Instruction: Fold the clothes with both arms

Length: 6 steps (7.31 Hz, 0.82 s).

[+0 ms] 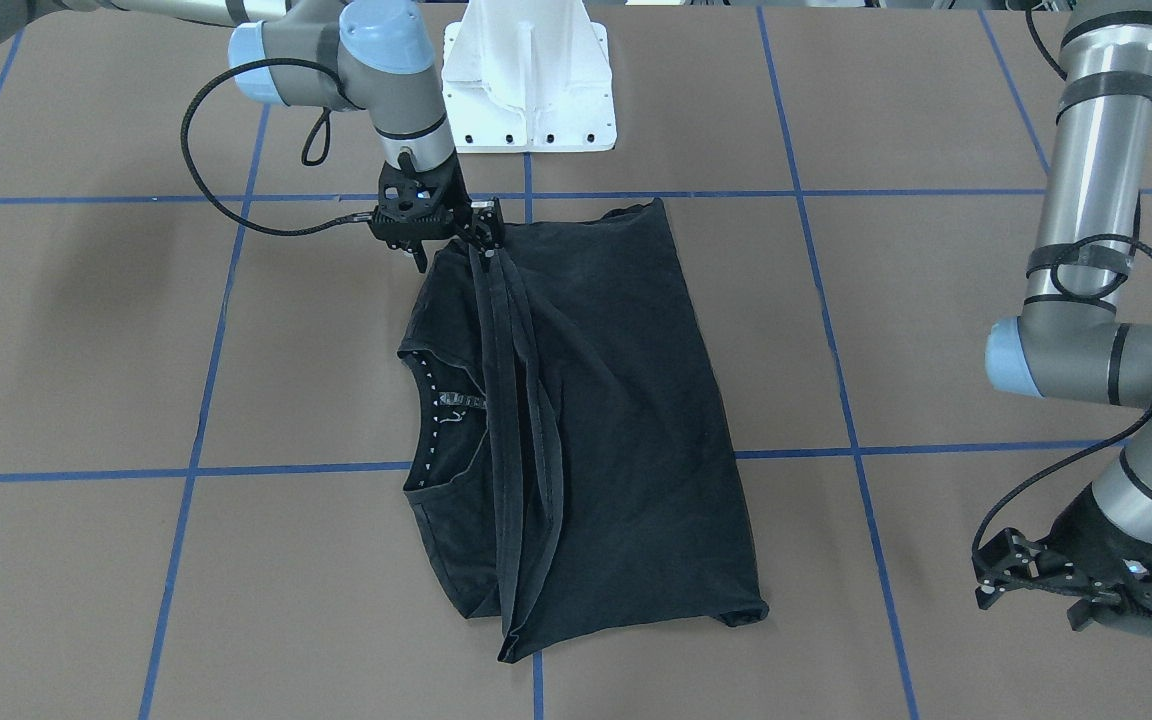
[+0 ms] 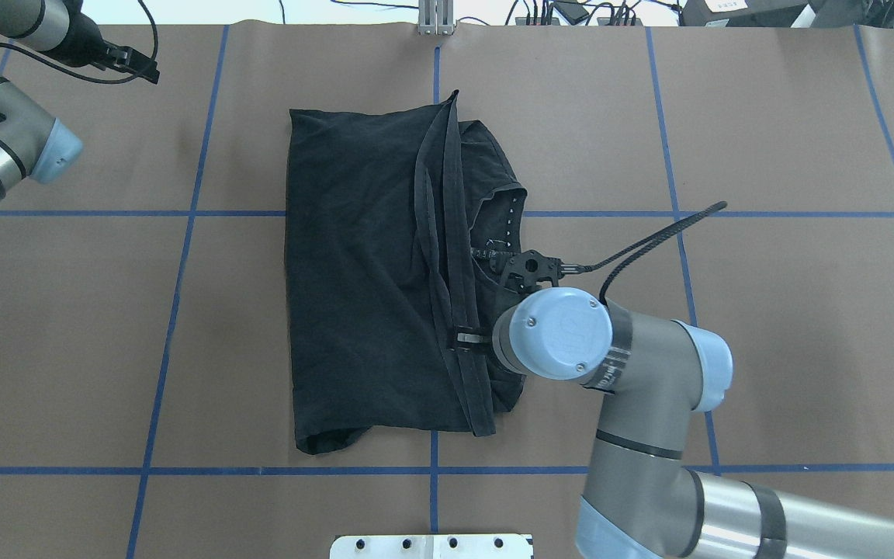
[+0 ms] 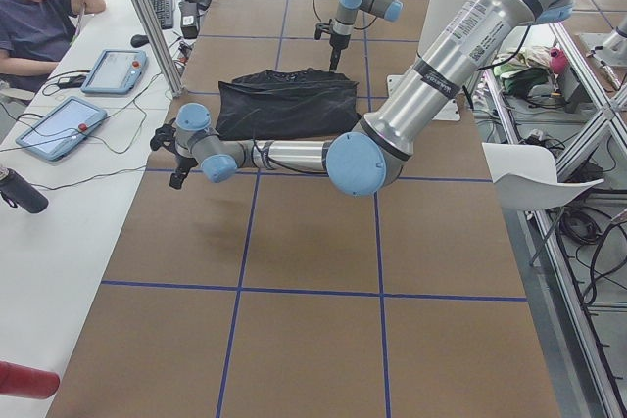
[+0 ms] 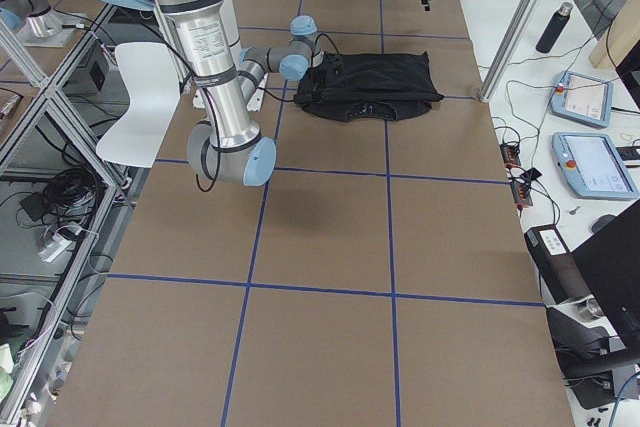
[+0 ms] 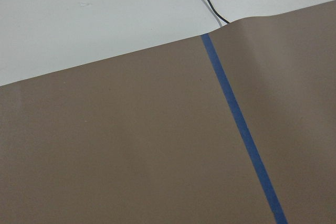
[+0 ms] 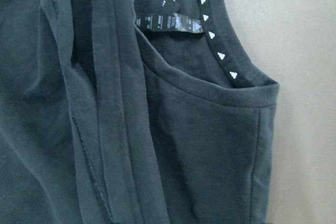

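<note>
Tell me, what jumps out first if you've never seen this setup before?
A black T-shirt lies folded in the middle of the brown table, its hem lying in a strip under the right gripper, whose jaws are open just over the cloth. The left gripper hangs far off by the table's edge, holding nothing. A person sits at a side desk.

T-shirt (image 2: pixel 369 279): on table (image 2: pixel 765 326), centre of overhead view, folded in half, collar (image 2: pixel 505 221) toward frame right, hem strip (image 2: pixel 447 233) lying along top layer.
Right gripper (image 2: pixel 469 339): over shirt, lower right of centre, just over hem strip.
Left gripper (image 2: pixel 133 66): upper left corner, well apart from shirt.
Pedestal (image 2: pixel 431 546): bottom edge, below shirt.
Cables (image 2: pixel 571 12): top edge, beyond table.
</note>
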### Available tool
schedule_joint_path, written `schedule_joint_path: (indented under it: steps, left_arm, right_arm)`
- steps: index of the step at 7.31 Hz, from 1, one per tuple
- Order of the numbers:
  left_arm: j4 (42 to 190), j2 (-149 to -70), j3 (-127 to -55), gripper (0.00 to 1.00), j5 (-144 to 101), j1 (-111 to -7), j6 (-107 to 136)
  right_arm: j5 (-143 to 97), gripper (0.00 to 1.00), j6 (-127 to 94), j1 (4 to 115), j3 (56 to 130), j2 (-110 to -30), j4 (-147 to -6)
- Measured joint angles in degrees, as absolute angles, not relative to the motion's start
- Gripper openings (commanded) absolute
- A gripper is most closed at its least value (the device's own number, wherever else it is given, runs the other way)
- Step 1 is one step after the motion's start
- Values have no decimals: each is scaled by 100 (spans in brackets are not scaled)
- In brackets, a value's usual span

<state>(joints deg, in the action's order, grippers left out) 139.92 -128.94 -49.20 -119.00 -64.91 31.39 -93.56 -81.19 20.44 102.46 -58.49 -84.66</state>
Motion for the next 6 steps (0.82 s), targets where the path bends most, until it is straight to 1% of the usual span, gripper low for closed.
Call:
schedule_joint_path:
  steps: [2,4,5,6]
  left_arm:
    - [13992,-12891,-4922,100,-11901,-6481,3145]
    - [13992,-12887,-4922,100,-11901,-6475,3146]
    - [13992,-12885,-4922,100,-11900,-6472,3146]
    - [13992,-12885,-4922,100,-11900,-6470,3147]
  right_arm:
    - [-9345,99,-7336,2086,9738,-5153,-9065]
    - [-9261,98,-6447,2091,9347,-4724,-9471]
    - [-9187,98,-6266,2090,8989,-4453,-9528]
    - [-9147,95,-6121,2083,8647,-4223,-9574]
